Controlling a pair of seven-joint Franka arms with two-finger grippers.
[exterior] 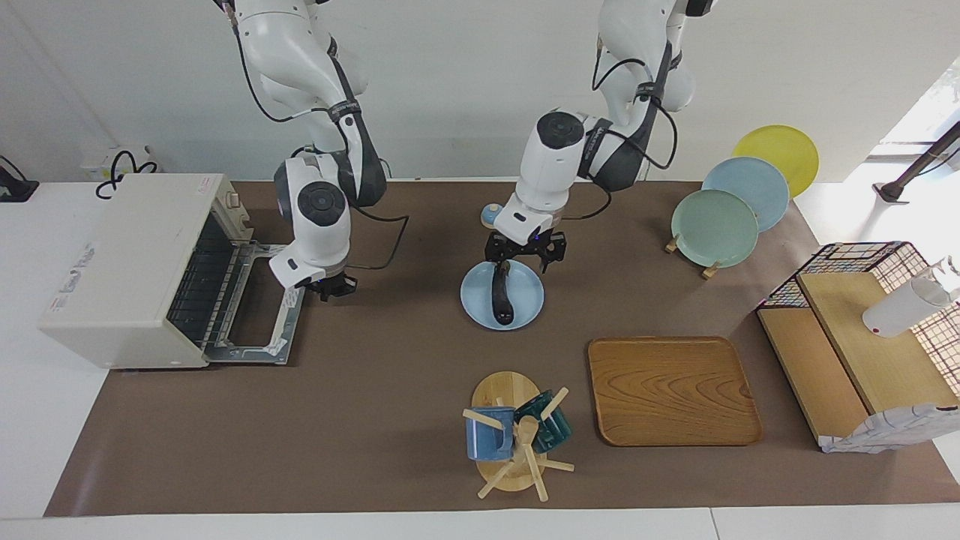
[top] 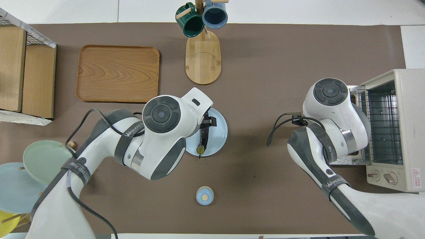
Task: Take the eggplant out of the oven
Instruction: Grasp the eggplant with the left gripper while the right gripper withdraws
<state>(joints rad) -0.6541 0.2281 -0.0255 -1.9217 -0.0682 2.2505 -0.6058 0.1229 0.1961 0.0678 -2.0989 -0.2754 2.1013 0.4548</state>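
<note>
Left claw (exterior: 525, 253) over the light blue plate (exterior: 525, 296), fingers spread wide, nothing held; mostly hidden under its own wrist from overhead. Eggplant (exterior: 501, 294) lying on that plate, out of the oven (exterior: 127, 262). Right claw (exterior: 330, 286) just beyond the lowered oven door (exterior: 259, 315); cannot tell its finger state. Brown surface (exterior: 375, 390), white wall. Wooden tray (exterior: 671, 390) and mug rack (exterior: 514, 439) farther from the robots than the plate.

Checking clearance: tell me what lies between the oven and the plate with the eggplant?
Only the right gripper, just beyond the oven's open door; otherwise bare mat up to the plate holding the eggplant, as the facing view shows.
</note>
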